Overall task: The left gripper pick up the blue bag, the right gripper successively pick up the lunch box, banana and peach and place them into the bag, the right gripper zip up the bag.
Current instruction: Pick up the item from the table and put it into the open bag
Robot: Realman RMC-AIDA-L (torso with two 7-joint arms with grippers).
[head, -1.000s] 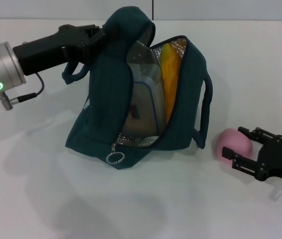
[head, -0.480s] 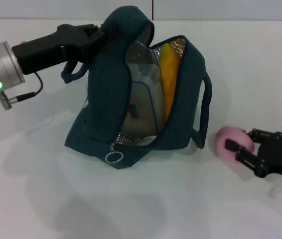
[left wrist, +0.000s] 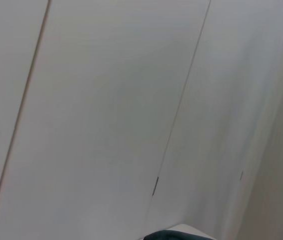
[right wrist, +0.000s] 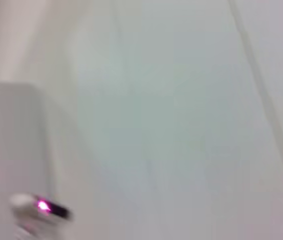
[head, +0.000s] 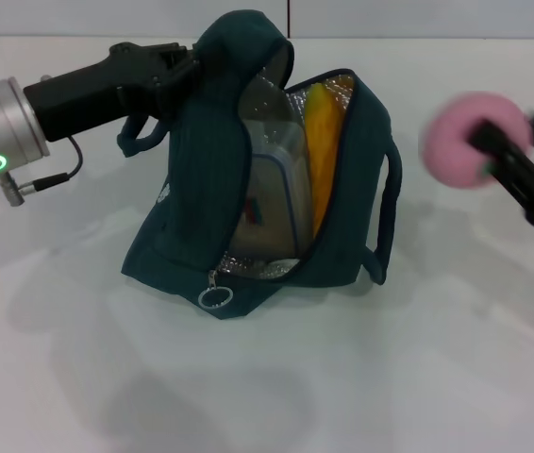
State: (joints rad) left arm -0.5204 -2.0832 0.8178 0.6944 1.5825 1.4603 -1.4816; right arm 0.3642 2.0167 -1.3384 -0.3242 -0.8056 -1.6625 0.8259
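One fruit remains: the peach (head: 462,140), pinched in the right gripper (head: 493,156), hangs to the right of the blue bag (head: 212,189), whose mouth the left gripper (head: 184,74) clamps open.

Left gripper (head: 190,68): black, reaching in from the left on a silver wrist with a green light lit; fingers clamped on the blue bag (head: 210,189) at its upper edge.
Right gripper (head: 493,151): raised at the right edge, motion-blurred, fingers closed around the peach (head: 456,127).
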